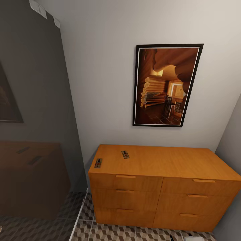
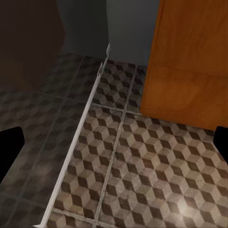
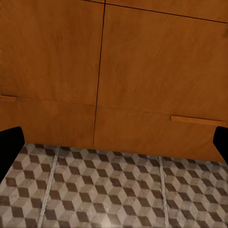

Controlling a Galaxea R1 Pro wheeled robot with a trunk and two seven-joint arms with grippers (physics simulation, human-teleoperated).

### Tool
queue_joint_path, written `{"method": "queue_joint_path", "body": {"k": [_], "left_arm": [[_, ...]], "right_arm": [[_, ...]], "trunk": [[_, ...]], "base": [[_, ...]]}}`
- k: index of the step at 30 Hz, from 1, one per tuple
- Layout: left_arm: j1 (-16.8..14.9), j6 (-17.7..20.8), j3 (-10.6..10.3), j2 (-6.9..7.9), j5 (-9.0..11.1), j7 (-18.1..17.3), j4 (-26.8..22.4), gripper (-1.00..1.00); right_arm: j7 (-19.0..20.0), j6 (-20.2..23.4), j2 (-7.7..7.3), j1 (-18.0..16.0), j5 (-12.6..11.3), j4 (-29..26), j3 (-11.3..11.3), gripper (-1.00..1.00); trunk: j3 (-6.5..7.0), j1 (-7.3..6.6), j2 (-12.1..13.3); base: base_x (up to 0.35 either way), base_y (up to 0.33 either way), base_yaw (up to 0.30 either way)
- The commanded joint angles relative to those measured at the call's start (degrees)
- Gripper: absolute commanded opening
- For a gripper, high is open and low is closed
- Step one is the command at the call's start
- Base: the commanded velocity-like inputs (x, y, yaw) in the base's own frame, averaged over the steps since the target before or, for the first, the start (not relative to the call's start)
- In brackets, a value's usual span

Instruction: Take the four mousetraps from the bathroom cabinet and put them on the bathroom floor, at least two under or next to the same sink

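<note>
Two mousetraps (image 1: 97, 163) (image 1: 125, 154) lie on the cabinet (image 1: 160, 187) top, awaiting pickup; both hands, left hand (image 2: 114, 142) and right hand (image 3: 114, 140), hang wide open and empty.

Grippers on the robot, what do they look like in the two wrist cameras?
Little of them shows. In the left wrist view the left gripper appears as two plain black fingertips at the frame's opposite edges. The right gripper looks the same, with flat black fingertips. No cables or markings are visible.
</note>
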Motion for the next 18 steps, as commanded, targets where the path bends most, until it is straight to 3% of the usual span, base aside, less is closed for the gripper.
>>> {"method": "queue_joint_path", "body": {"k": [1, 11, 16, 18], "left_arm": [[-0.1, -0.3, -0.1, -0.09, 0.5, -0.2, 0.2, 1.00], [-0.1, 0.4, -0.4, -0.55, 0.7, -0.1, 0.1, 1.00], [-0.1, 4.1, -0.5, -1.38, 0.7, 0.1, -2.5, 1.00], [-0.1, 7.4, -0.6, -2.16, 0.6, 0.2, -5.6, 1.00]], "right_arm": [[0.1, -0.3, 0.02, -0.1, -0.4, 0.2, 0.5, 1.00], [0.4, -0.1, 0.05, -0.1, 1.1, -0.4, 0.5, 1.00], [0.2, 1.3, 0.14, -0.2, 3.3, -5.5, 0.5, 1.00], [0.0, 4.9, 0.16, -0.3, 4.9, -9.4, 0.5, 1.00]], "trunk": [[-0.02, 0.02, 0.0], [-0.02, 0.02, 0.0], [-0.02, 0.02, 0.0], [-0.02, 0.02, 0.0]], "base": [[0.000, 0.000, 0.000], [0.000, 0.000, 0.000], [0.000, 0.000, 0.000], [0.000, 0.000, 0.000]]}}
